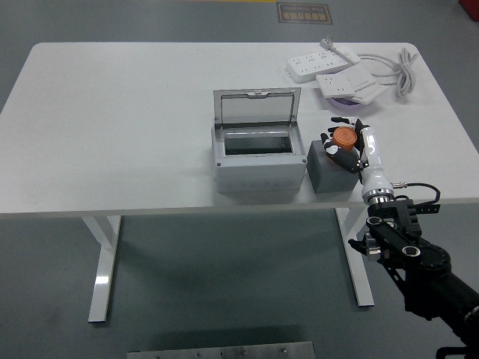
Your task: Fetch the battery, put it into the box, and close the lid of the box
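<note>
Your right hand (346, 143) is curled around the orange battery (344, 136), closing to grip it, above the grey block (326, 170). The box (259, 155) stands open, lid (257, 109) upright.

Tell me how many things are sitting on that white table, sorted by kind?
Grey box with its lid up: 1
Grey block: 1
Orange-topped battery, with the robot's right hand around it: 1
White power strips: at least 3
Purple item half hidden under a strip: 1
Total: at least 7
</note>
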{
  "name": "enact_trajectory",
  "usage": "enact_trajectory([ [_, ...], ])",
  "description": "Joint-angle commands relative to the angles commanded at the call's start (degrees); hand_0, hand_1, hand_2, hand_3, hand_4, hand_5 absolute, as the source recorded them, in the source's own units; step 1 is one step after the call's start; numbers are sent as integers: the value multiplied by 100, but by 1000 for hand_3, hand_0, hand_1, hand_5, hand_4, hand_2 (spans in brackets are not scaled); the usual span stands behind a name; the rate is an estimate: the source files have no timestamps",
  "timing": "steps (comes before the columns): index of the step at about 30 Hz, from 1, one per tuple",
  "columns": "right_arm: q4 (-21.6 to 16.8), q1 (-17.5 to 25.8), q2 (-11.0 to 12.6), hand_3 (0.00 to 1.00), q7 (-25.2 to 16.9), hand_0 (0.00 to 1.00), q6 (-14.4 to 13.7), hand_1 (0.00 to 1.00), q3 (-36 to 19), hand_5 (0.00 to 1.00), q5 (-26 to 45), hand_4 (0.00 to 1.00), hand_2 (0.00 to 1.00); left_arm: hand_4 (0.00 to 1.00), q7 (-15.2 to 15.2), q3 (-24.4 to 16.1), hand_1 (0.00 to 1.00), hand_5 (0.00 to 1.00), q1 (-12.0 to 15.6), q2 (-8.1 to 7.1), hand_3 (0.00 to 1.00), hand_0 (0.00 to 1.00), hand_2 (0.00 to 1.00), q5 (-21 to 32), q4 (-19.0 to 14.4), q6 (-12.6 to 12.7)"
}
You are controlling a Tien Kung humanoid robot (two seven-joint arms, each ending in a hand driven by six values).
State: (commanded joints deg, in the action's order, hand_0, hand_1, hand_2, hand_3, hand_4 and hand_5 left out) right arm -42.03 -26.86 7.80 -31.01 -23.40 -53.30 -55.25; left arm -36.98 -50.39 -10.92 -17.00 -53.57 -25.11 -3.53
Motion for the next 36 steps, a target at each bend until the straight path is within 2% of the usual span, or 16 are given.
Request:
enact_trajectory([
  [8,-37,-2,6,590,101,457,-50,549,-4,2,-100,602,566,820,0,-35,902,669,2,-4,834,852,827,-44,-3,-2],
  [9,-45,-1,7,579,121,390,-56,538,2,2,-108,578,562,821,0,-39,904,670,1,-5,833,850,831,-51,-3,-1],
  [14,-58,9,1,579,205,390,-57,538,28,2,-111,578,562,821,0,-45,904,670,-2,-5,833,850,831,-71,-1,-1],
  [15,-59,11,2,572,221,328,-56,543,34,2,-110,474,578,821,0,-46,908,671,-2,-5,833,846,835,-74,0,1],
  [20,-64,17,0,572,293,328,-53,543,68,2,-85,474,578,821,0,-68,908,671,4,-10,833,846,835,-119,0,-4],
  [21,-67,17,0,495,306,346,-56,551,79,2,-81,440,575,822,0,-73,907,672,5,-12,833,845,835,-129,-1,-5],
  [26,-70,8,1,495,345,346,-82,551,122,2,-44,440,575,822,0,-89,907,672,8,-11,833,845,835,-168,0,-8],
  [27,-69,6,0,441,348,320,-87,524,129,2,-32,455,547,821,0,-90,908,671,9,-11,833,847,837,-172,-1,-9],
  [32,-76,-6,3,441,345,320,-114,524,157,2,30,455,547,821,0,-102,908,671,12,-12,833,847,837,-189,-1,-6],
  [33,-76,-8,4,407,340,256,-116,442,159,2,43,430,451,821,0,-104,909,672,11,-13,837,846,839,-192,-1,-8],
  [36,-73,-11,6,407,334,256,-121,442,174,2,95,430,451,821,0,-102,909,672,9,-14,837,846,839,-184,-1,-4],
])
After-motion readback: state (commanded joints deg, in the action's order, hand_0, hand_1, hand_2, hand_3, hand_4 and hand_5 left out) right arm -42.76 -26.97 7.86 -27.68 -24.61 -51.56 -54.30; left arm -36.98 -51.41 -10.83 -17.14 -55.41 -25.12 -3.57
